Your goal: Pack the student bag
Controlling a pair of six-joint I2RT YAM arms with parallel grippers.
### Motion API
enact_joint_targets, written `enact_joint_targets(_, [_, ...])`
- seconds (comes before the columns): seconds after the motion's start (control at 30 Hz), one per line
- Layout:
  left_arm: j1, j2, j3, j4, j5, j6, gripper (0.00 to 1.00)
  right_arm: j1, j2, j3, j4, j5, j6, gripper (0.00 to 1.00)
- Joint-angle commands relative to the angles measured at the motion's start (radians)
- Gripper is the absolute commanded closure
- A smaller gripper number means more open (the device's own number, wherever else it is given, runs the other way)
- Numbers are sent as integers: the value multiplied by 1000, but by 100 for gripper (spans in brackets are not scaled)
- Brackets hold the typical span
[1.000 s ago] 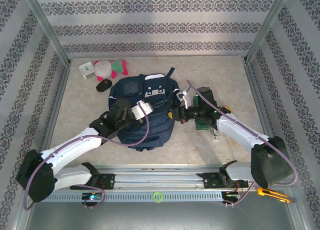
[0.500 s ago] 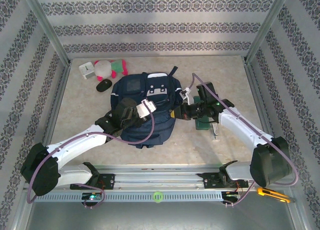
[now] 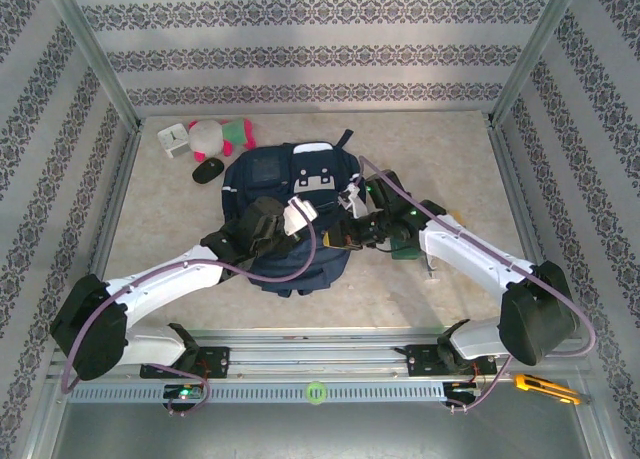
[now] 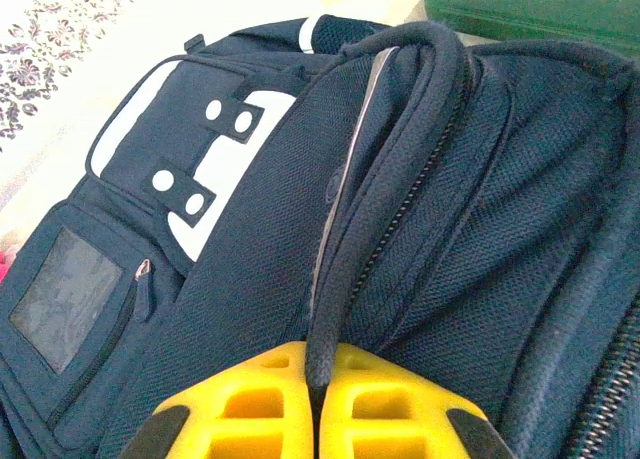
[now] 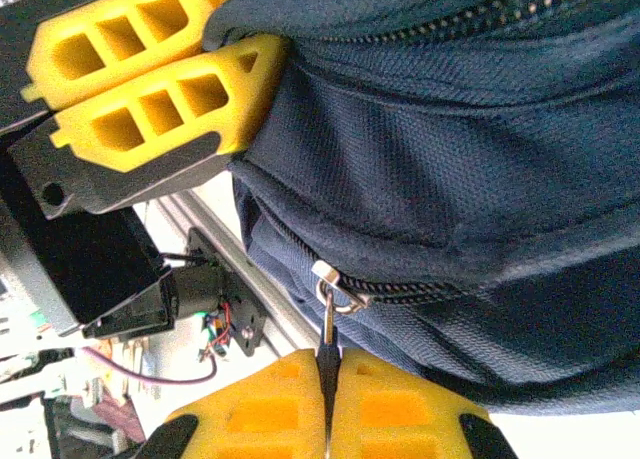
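The student bag is a navy backpack with white front patches, lying in the middle of the table. Its front pocket and zips show in the left wrist view. My left gripper is over the bag's near half, and its yellow fingers are shut on the dark piped edge of the bag's zip opening. My right gripper is at the bag's right side, shut on the metal zip pull. In the right wrist view the left gripper's fingers press the bag's fabric close above.
A green box lies just right of the bag, under the right arm. At the back left are a pink and white plush toy, a small white box and a black mouse. A yellow cutter lies on the front rail.
The right gripper has slid left along the bag's side, closer to the left gripper. The left gripper has moved slightly right, and the bag's near part has bunched and shifted back.
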Motion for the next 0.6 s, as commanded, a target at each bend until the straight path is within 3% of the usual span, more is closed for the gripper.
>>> enact_joint_targets(0.0, [2,-7,55,94,-80,-119,100,60,-13,8,59,50,64,100])
enact_joint_targets(0.1, [0,-6,59,118,-73,-224,100,83,-34,-29,115,114,114,100])
enact_joint_targets(0.27, [-3,-34,58,102,-73,-367,100,33,-85,-87,115,197,99,100])
enact_joint_targets(0.57, [-44,-222,-36,-2,-126,-596,100,-75,-2,-16,75,104,-62,100])
